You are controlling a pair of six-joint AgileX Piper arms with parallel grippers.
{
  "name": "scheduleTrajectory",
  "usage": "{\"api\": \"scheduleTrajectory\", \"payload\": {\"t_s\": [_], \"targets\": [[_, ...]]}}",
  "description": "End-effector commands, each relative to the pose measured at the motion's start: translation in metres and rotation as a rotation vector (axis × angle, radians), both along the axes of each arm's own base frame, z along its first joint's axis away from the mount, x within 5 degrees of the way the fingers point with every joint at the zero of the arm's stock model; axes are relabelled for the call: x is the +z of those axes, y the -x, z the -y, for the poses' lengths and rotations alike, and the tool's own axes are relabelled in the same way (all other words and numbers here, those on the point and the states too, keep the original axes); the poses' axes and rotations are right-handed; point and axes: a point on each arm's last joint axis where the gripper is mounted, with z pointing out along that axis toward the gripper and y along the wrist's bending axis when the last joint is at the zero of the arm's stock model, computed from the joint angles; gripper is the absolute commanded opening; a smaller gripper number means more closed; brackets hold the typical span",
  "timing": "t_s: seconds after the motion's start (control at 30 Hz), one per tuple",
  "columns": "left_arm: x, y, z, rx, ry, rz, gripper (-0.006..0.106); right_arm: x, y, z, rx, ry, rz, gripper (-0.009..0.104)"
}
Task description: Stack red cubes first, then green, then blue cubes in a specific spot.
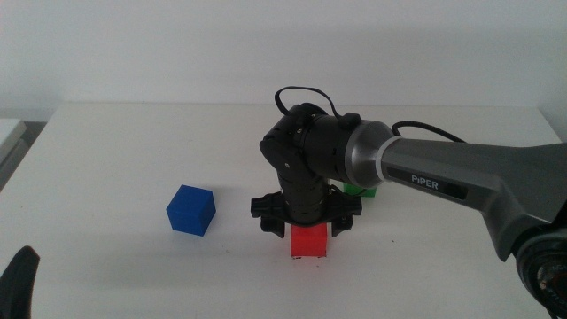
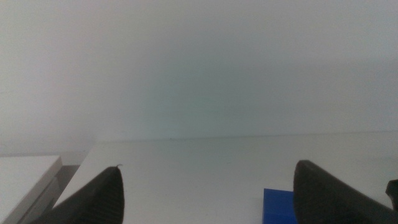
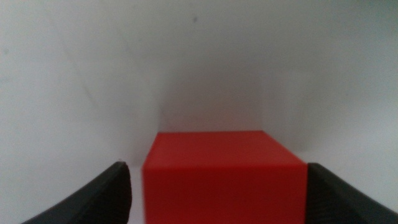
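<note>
Red cube [image 1: 310, 241] sitting on the white desk [image 1: 133, 142], near the front centre, directly under the right end effector [image 1: 306, 215]. In the right wrist view, red cube [image 3: 224, 177] lying between the two dark jaws, which stand wide apart with a gap on either side; nothing gripped. Green cube [image 1: 359, 188] just behind, mostly hidden by the right arm's wrist, only a sliver showing. Blue cube [image 1: 191, 210] off to the left of the red one, well apart from it, resting flat on the desk. Left end effector [image 1: 19, 282] low at the bottom-left corner of the middle view, only a dark jaw tip showing; in its own wrist view, jaws spread wide, empty, with a corner of the blue cube [image 2: 278, 205] visible between them.
</note>
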Motion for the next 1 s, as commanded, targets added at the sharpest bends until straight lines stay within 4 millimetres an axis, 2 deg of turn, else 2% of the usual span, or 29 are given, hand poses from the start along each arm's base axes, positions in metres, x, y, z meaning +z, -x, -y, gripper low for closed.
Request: {"api": "scheduleTrajectory", "payload": {"t_s": [0.0, 0.1, 0.17, 0.23, 0.3, 0.37, 0.47, 0.67, 0.83, 0.97], "targets": [[0.001, 0.000, 0.000, 0.001, 0.005, 0.017, 0.091, 0.018, 0.002, 0.000, 0.053, -0.011, 0.016, 0.082], [0.001, 0.000, 0.000, 0.001, 0.005, 0.017, 0.091, 0.066, 0.011, 0.006, 0.141, -0.059, 0.080, 0.085], [0.001, 0.000, 0.000, 0.001, 0.005, 0.017, 0.091, 0.099, 0.011, 0.021, 0.147, -0.099, 0.136, 0.085], [0.001, 0.000, 0.000, 0.001, 0.005, 0.017, 0.091, 0.120, 0.001, 0.042, 0.121, -0.118, 0.177, 0.085], [0.001, 0.000, 0.000, 0.001, 0.005, 0.017, 0.091, 0.127, -0.013, 0.062, 0.072, -0.112, 0.187, 0.085], [0.001, 0.000, 0.000, 0.001, 0.005, 0.017, 0.091, 0.128, -0.029, 0.079, 0.044, -0.089, 0.182, 0.085], [0.001, 0.000, 0.000, 0.001, 0.005, 0.019, 0.091, 0.128, -0.049, 0.093, 0.047, -0.064, 0.183, 0.085], [0.002, 0.000, 0.000, 0.001, 0.006, 0.021, 0.091, 0.100, -0.083, 0.116, 0.016, -0.066, 0.134, 0.085], [0.002, 0.000, 0.000, 0.001, 0.006, 0.021, 0.091, 0.072, -0.095, 0.118, 0.053, -0.040, 0.095, 0.085], [0.002, 0.000, 0.000, 0.001, 0.006, 0.021, 0.091, 0.061, -0.100, 0.112, 0.069, -0.041, 0.108, 0.085]]}}
